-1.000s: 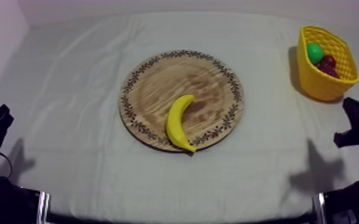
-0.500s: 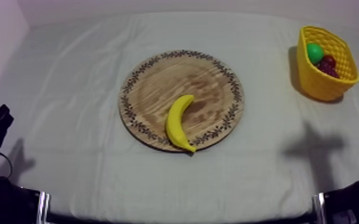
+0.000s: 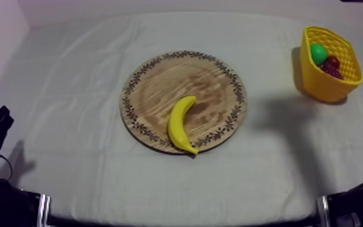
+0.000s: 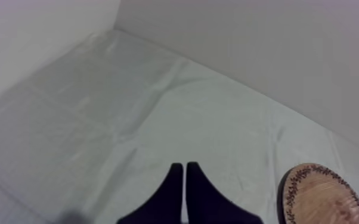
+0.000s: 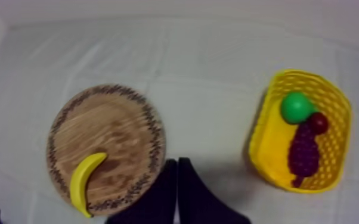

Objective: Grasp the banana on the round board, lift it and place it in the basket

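Note:
A yellow banana (image 3: 181, 124) lies on the near middle part of the round wooden board (image 3: 178, 78) in the middle of the table. The yellow basket (image 3: 331, 90) stands at the far right. In the right wrist view my right gripper (image 5: 177, 164) hangs high above the cloth between the board (image 5: 110, 125) and the basket (image 5: 265, 149), its fingers pressed together on nothing, well apart from the banana (image 5: 85, 179). My left gripper (image 3: 2, 115) rests low at the left edge; its fingers (image 4: 184, 170) lie together as a narrow wedge over bare cloth.
The basket holds a green fruit (image 5: 296, 107), a small red fruit (image 5: 319, 122) and a bunch of dark grapes (image 5: 304, 152). A shadow (image 3: 292, 115) falls on the cloth between board and basket. The board's rim (image 4: 325, 196) shows beside my left fingers.
My right arm has risen from the lower right and left the top view. Its shadow has slid up and left towards the gap between board and basket. The left arm and banana have not moved.

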You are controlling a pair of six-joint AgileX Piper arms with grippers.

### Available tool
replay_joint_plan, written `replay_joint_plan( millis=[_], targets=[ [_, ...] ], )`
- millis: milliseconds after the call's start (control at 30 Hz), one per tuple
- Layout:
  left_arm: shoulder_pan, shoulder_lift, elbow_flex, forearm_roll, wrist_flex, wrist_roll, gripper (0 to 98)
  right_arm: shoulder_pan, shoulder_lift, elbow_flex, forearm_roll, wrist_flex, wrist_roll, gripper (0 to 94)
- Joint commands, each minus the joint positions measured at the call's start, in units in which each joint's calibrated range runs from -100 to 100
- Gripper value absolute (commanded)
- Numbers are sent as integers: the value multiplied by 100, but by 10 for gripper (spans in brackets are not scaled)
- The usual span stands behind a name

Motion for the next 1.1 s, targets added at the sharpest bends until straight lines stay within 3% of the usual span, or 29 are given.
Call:
replay_joint_plan(
  millis=[0,433,767,900,1067],
  targets=[
    [-1,4,0,-2,0,-1,1,-218,643,-521,-48,291,-71,2],
    [-1,4,0,-2,0,-1,1,-1224,2209,-812,-263,184,-561,18],
    [-1,4,0,-2,0,-1,1,-1960,2920,-758,-236,-3,-1094,54],
    [-1,4,0,-2,0,-1,1,-2182,3112,-694,-121,-163,-1342,171],
    [-1,4,0,-2,0,-1,1,-2373,3197,-507,-54,-469,-1527,450]
  ],
)
